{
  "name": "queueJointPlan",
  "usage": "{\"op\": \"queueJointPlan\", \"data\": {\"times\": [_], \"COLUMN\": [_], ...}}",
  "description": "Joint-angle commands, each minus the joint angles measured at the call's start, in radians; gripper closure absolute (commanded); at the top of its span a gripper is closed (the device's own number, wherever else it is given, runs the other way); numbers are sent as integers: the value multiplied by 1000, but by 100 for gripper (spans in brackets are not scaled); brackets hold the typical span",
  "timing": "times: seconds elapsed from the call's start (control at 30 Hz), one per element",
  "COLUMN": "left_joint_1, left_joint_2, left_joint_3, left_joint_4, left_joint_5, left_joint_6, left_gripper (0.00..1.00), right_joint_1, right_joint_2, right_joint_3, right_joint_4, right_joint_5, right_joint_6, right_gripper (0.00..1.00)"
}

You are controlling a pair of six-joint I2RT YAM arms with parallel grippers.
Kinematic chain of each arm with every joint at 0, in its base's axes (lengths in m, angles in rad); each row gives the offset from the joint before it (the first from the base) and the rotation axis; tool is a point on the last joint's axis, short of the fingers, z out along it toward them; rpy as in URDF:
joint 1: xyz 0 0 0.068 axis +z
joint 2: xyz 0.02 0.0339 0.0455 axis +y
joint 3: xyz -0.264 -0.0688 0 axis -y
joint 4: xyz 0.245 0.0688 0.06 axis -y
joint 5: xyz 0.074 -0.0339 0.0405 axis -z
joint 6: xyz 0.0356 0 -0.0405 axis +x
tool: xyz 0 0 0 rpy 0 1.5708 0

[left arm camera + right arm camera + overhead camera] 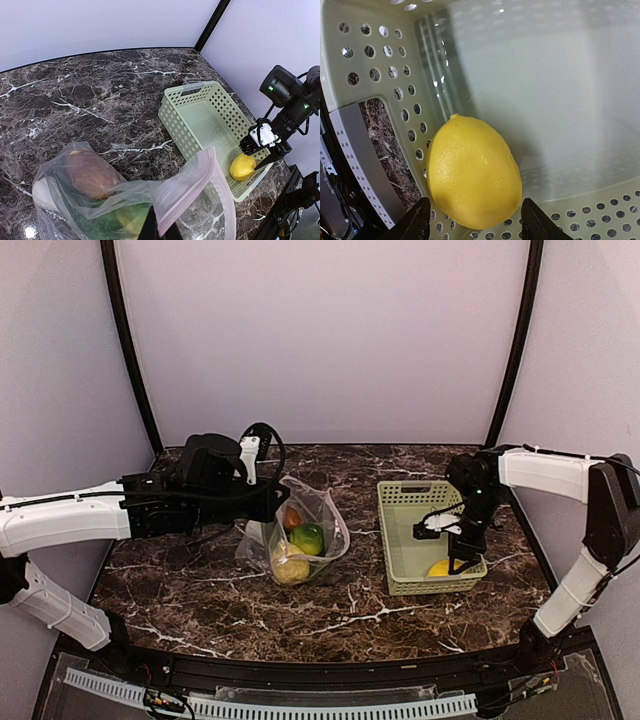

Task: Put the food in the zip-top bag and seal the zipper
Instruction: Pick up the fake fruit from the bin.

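holding the bag's mouth up is the job of your left gripper. its jaws are pinched tight on the top edge of the zip-top bag, right by the zipper. i think that is so the mouth stands open and food can drop in. the bag sits on the table, near the middle. inside it you can see an orange fruit, a green lime and a tan lump at the bottom. the zipper is not pressed shut yet. to the right, apart from the bag, is the light green basket. only the lemon lies in it, in a near corner by the wall. your right gripper reaches down into the basket. its jaws are open, one on each side of the lemon, ready to grab it. i cannot tell if they touch it.
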Motion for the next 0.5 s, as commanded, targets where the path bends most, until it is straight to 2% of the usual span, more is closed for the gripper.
{"op": "queueJointPlan", "data": {"times": [0.0, 0.47], "left_joint_1": [4, 3], "left_joint_2": [1, 15], "left_joint_3": [-9, -3], "left_joint_4": [25, 29], "left_joint_5": [5, 20], "left_joint_6": [-11, -13], "left_gripper": [99, 99], "right_joint_1": [-3, -1], "right_joint_2": [21, 85], "right_joint_3": [-14, -47], "right_joint_4": [-34, 23], "right_joint_5": [-40, -40], "right_joint_6": [-19, 2], "right_gripper": [40, 39]}}
